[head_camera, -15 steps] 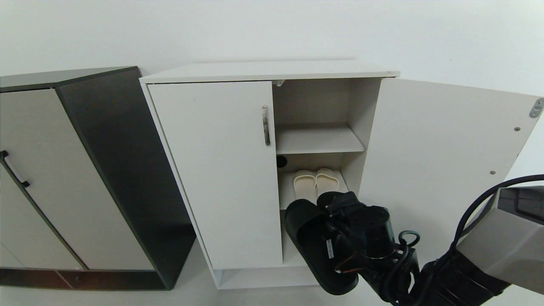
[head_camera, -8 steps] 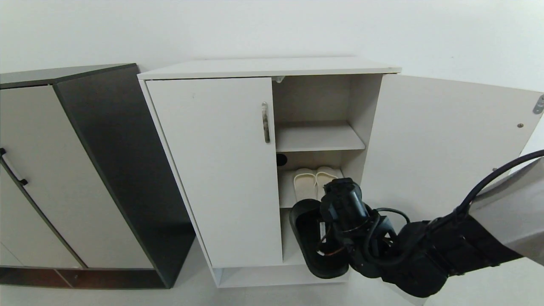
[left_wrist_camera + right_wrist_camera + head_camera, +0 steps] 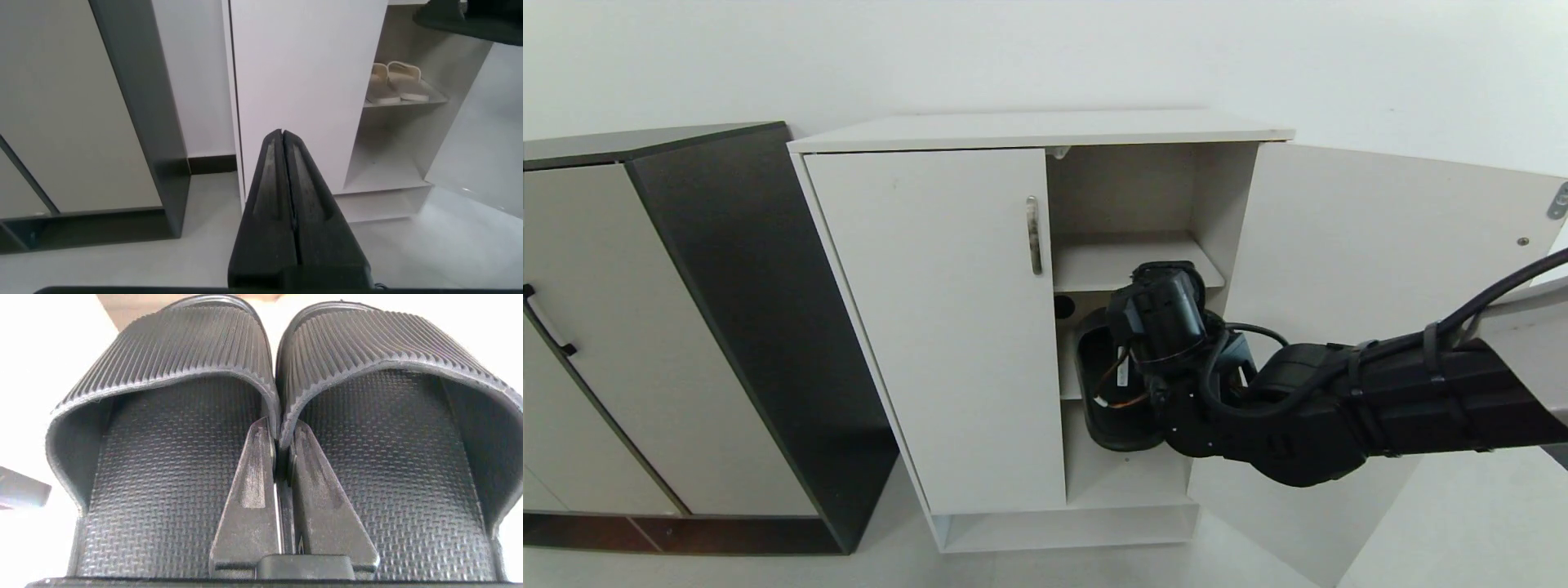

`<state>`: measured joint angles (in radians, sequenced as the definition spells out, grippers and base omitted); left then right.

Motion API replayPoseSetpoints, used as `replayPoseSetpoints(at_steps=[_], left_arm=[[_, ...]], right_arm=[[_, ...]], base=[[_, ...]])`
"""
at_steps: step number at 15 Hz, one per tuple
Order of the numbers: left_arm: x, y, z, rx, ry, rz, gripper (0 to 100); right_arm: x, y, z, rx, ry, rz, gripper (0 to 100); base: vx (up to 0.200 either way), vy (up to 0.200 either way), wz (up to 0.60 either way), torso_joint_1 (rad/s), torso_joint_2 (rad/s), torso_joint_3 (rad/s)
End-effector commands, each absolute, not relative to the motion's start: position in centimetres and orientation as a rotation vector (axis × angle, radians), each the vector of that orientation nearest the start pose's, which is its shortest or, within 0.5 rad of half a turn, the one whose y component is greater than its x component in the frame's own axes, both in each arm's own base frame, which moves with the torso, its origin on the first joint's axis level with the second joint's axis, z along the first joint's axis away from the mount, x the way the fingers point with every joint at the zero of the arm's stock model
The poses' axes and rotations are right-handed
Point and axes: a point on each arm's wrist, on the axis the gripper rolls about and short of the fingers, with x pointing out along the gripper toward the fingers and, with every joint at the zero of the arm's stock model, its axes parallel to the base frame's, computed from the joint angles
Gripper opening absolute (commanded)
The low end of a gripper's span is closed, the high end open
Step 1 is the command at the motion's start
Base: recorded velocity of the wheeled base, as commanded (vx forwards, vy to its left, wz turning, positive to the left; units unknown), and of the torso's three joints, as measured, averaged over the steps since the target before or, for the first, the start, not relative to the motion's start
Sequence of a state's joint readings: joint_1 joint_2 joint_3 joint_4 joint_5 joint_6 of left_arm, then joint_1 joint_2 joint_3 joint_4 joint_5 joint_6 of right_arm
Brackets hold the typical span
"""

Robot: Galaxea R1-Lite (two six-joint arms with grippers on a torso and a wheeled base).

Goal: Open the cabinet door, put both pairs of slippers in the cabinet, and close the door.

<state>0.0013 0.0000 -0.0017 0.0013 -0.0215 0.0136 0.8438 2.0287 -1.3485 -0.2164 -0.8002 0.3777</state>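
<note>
The white cabinet (image 3: pixel 947 327) has its right door (image 3: pixel 1339 269) swung wide open and its left door closed. My right gripper (image 3: pixel 278 449) is shut on the touching inner edges of a pair of black slippers (image 3: pixel 180 416). In the head view the black slippers (image 3: pixel 1107 392) hang at the level of the middle shelf, just in front of the open right half. A pair of white slippers (image 3: pixel 396 82) lies side by side on that middle shelf. My left gripper (image 3: pixel 282 135) is shut on nothing, well above the floor in front of the cabinet.
A dark grey cabinet (image 3: pixel 727 327) stands close against the white one on the left. The upper shelf (image 3: pixel 1094 265) and the bottom compartment (image 3: pixel 1111 482) hold nothing. The closed door's metal handle (image 3: pixel 1033 235) is right beside the opening.
My right arm has carried the black slippers up and forward, from in front of the bottom compartment to the middle shelf, and it now covers the white slippers in the head view.
</note>
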Motion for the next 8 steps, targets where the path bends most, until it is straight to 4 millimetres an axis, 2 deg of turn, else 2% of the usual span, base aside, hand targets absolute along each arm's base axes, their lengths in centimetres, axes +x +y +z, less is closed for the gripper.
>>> replayPoseSetpoints(at_steps=[1, 4, 6, 8], left_arm=[[-2.3, -0.1, 7.6, 0.014, 0.001, -0.02, 0], [-2.3, -0.1, 7.6, 0.014, 0.0, -0.02, 0], [-2.3, -0.1, 7.6, 0.014, 0.001, -0.02, 0], [-2.3, -0.1, 7.6, 0.014, 0.001, -0.02, 0]], right_arm=[[27.9, 28.9, 18.1, 0.028, 0.298, -0.023, 0], [27.5, 28.7, 19.0, 0.037, 0.261, -0.015, 0], [26.4, 28.4, 20.3, 0.039, 0.22, 0.013, 0], [25.8, 28.1, 20.6, 0.025, 0.199, 0.028, 0]], base=[[0.0, 0.0, 0.0, 0.0, 0.0, 0.0], [0.0, 0.0, 0.0, 0.0, 0.0, 0.0], [0.0, 0.0, 0.0, 0.0, 0.0, 0.0], [0.0, 0.0, 0.0, 0.0, 0.0, 0.0]])
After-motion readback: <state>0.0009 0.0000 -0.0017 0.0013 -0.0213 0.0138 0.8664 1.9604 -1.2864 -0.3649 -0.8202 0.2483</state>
